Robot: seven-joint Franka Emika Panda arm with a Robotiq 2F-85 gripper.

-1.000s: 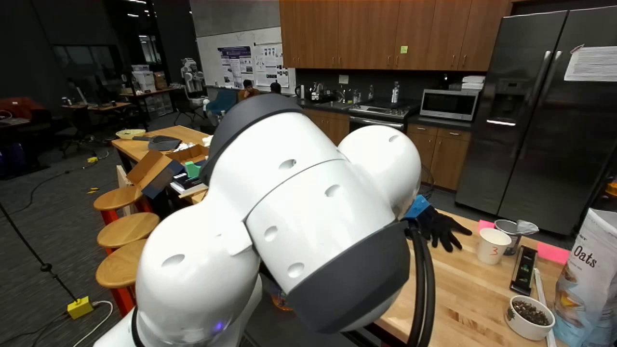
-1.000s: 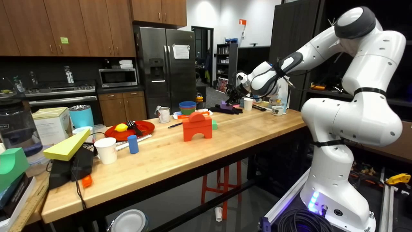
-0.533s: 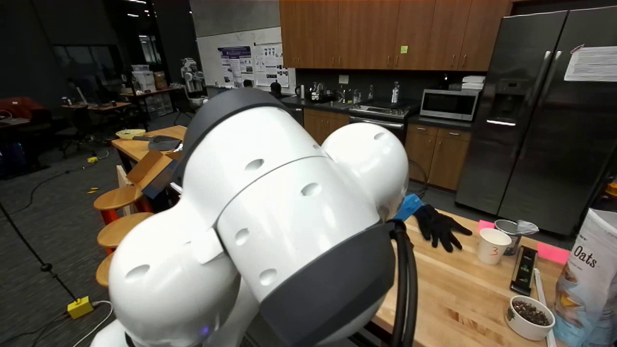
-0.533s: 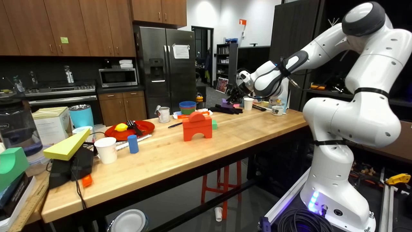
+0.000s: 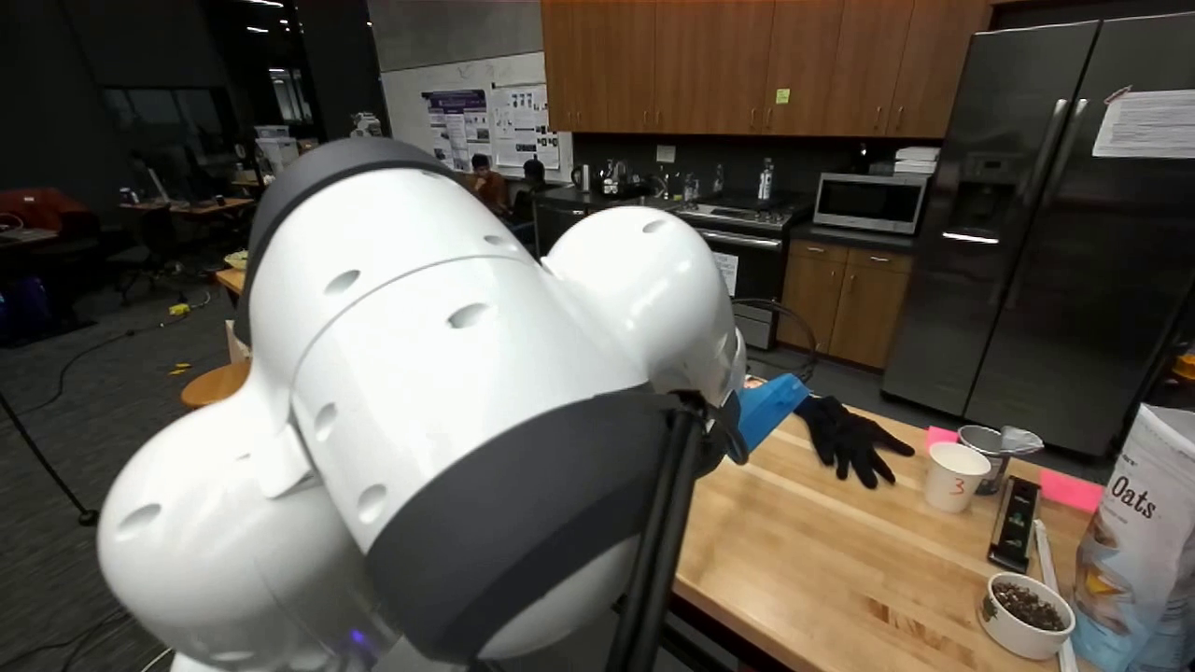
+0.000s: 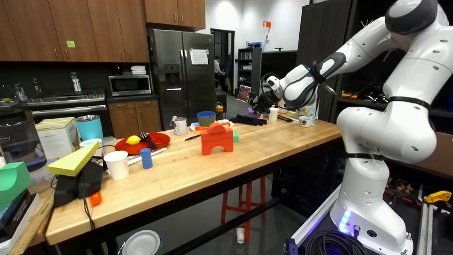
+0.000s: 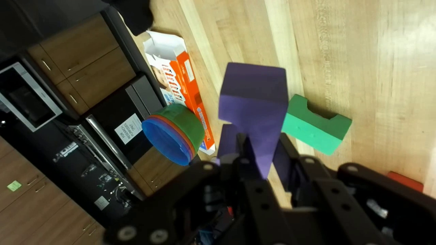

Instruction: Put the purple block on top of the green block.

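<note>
Purple blk [image 7: 254,110] matt & smooth; tbl [image 7: 391,85] smooth wd; glove [image 5: 845,439] cloth; fridge [image 5: 1041,252] glossy mtl

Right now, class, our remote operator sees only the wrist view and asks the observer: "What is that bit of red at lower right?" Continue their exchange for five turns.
Observer: Most likely the red block; in an exterior view it stands as an arch.
Operator: Does it rise above the green block?
Observer: Yes, it is clearly taller, so a low approach from that side might knock the purple block against it.
Operator: What stands outside my picture?
Observer: Among other things, a white cup marked 3, upright in an exterior view.
</note>
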